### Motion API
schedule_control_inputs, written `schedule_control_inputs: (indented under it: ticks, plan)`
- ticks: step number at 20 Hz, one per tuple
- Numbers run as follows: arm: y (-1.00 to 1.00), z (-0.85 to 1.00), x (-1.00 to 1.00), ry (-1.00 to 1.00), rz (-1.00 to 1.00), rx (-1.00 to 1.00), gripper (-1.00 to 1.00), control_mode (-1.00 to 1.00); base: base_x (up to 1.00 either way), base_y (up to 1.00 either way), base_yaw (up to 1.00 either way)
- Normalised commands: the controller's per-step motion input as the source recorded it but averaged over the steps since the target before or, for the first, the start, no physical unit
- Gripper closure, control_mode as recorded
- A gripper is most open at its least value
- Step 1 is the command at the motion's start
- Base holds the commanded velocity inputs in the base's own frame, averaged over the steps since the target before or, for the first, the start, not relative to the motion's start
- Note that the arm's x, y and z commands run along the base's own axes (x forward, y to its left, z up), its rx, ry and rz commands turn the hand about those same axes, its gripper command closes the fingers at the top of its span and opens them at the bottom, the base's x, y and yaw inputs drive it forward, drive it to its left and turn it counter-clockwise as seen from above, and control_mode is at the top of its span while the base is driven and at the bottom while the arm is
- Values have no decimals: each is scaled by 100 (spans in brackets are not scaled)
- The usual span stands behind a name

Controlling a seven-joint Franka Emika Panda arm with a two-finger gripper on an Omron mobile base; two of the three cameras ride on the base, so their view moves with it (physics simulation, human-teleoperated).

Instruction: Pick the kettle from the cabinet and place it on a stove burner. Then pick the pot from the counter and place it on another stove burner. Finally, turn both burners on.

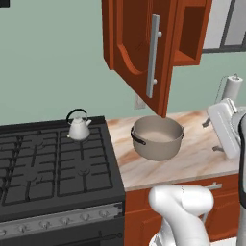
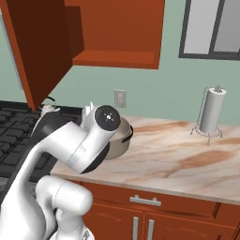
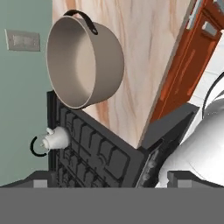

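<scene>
The small white kettle point(image 1: 78, 128) point(image 3: 56, 139) stands on the stove's back right burner point(image 1: 81, 137). In the right base view the kettle point(image 2: 47, 109) peeks out past the open door. The wide grey pot point(image 1: 157, 138) point(image 3: 83, 61) sits empty on the marble counter point(image 1: 202, 161) just right of the stove. My arm hides part of the pot point(image 2: 123, 136). The cabinet point(image 1: 139, 53) hangs above with its door swung open. My gripper point(image 3: 113, 179) point(image 1: 212, 136) hovers high to the left of the pot, open, with nothing between its fingers.
The black gas range point(image 1: 48, 166) has silver knobs point(image 1: 72, 219) along its front. A paper towel holder point(image 2: 212, 110) stands at the back right of the counter point(image 2: 178, 152). A wall outlet point(image 2: 120, 98) sits behind the pot. The open cabinet door point(image 2: 37, 47) overhangs the stove's edge.
</scene>
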Motion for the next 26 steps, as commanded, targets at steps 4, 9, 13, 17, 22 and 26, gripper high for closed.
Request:
schedule_control_inputs:
  ticks: [4, 9, 13, 17, 22, 26]
  plan:
    - [0, -25, 47, 0, 6, -3, -100, -100, 0, 0, 0]
    - [0, -44, 22, 0, 3, -11, -100, -100, 0, 0, 0]
    - [0, -40, 35, 0, 2, -9, -100, -100, 0, 0, 0]
    - [0, -24, 38, 0, 2, -4, -100, -100, 0, 0, 0]
    - [0, -15, 40, -3, 5, 0, -100, -100, 0, 0, 0]
    - [0, -10, 37, 0, 5, 0, -100, -100, 0, 0, 0]
